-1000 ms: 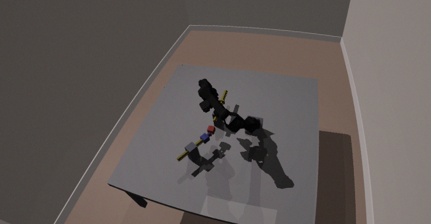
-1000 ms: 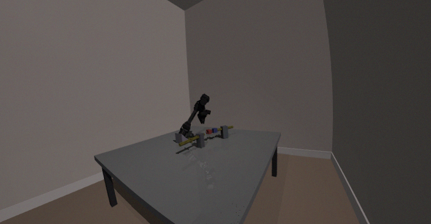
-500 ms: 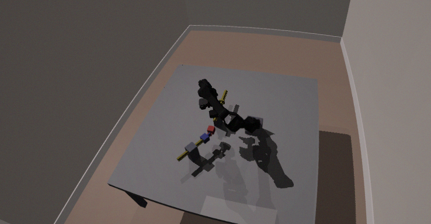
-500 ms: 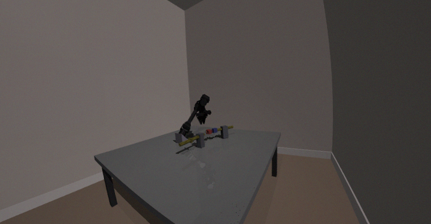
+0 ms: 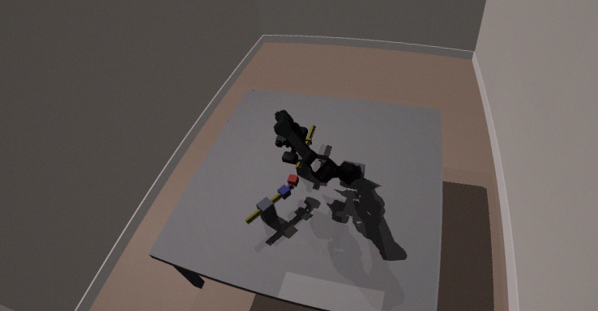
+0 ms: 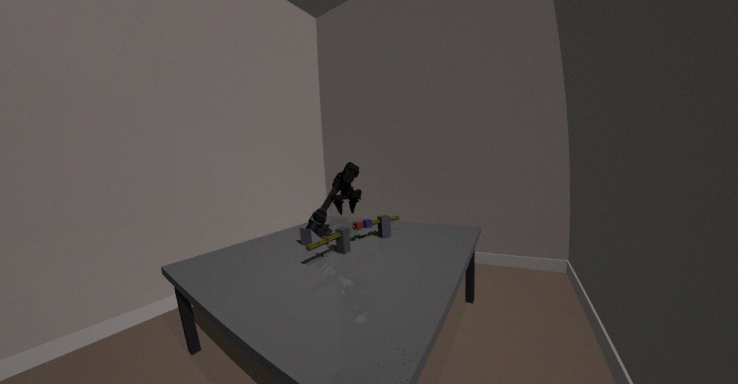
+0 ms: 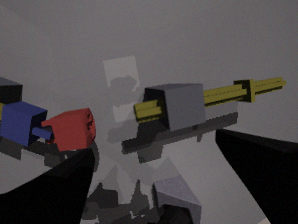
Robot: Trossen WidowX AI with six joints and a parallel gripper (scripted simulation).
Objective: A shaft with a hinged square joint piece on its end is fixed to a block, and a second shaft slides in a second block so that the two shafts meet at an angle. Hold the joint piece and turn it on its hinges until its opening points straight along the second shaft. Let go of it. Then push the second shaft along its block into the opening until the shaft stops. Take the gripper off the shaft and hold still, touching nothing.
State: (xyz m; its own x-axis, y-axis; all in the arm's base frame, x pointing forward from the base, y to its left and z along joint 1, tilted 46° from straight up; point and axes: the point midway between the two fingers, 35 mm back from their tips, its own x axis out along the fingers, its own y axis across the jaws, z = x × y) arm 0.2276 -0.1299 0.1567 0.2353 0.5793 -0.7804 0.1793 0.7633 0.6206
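The red joint piece [image 5: 292, 180] [image 6: 358, 225] [image 7: 74, 131] hangs on its hinges beyond the blue piece [image 5: 284, 190] [image 6: 367, 223] [image 7: 22, 124] on the first yellow shaft [image 5: 253, 216]. Its face is turned towards the near end of the second yellow shaft [image 5: 310, 134] [image 6: 317, 243] [image 7: 225, 95], with a gap between; exact alignment cannot be told. The second shaft lies in its grey block [image 6: 343, 240] [image 7: 185, 105], its collar [image 7: 245, 91] standing off the block's far side. My gripper [image 6: 346, 211] [image 7: 156, 145] is open and empty, above the parts, touching nothing.
The first shaft's grey block [image 5: 264, 205] [image 6: 383, 226] stands beyond the blue piece. The arm's base mount [image 6: 305, 235] [image 7: 177, 192] stands beside the two shafts. All stand on the grey table [image 5: 402, 141] [image 6: 268, 278], crossed by shadows.
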